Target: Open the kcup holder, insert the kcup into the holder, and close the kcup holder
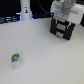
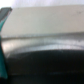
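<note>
Roughly at 2 o'clock, the hand (image 1: 64, 19) sat on the kcup holder (image 1: 62, 28) by the white surface (image 1: 47, 57) far edge; grip unclear, blurred wrist view. Kcup (image 1: 16, 59) at 8 o'clock, well apart, open room between.

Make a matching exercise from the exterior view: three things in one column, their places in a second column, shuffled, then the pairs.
Things:
1. kcup
2. kcup holder
3. white upright column

Places:
A. at the back of the table, toward the exterior view's left
B. at the exterior view's right, directly under the arm's tool
C. alone on the white table near the front, at the exterior view's left

Pairs: 1-C, 2-B, 3-A
</note>
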{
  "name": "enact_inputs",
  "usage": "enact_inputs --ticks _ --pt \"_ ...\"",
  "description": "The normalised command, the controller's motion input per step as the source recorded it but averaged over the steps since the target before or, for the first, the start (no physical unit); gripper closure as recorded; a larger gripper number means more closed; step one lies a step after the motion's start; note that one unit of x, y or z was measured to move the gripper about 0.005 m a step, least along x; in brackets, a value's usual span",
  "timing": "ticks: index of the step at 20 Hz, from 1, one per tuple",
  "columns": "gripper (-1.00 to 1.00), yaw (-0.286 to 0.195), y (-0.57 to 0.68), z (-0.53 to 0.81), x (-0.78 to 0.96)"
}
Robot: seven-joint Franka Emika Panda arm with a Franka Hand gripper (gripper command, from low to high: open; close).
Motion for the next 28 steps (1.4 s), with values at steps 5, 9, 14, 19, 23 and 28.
enact_inputs --ticks 5,9,14,19,23,28 --pt "1.0 -0.052 -0.28 0.1 0.98" --pt "1.0 -0.049 -0.26 0.13 0.98" --pt "1.0 -0.055 -0.27 0.15 0.97" --pt "1.0 -0.064 -0.27 0.16 0.95" --pt "1.0 -0.067 -0.29 0.19 0.92" --pt "1.0 -0.067 -0.31 0.19 0.9"
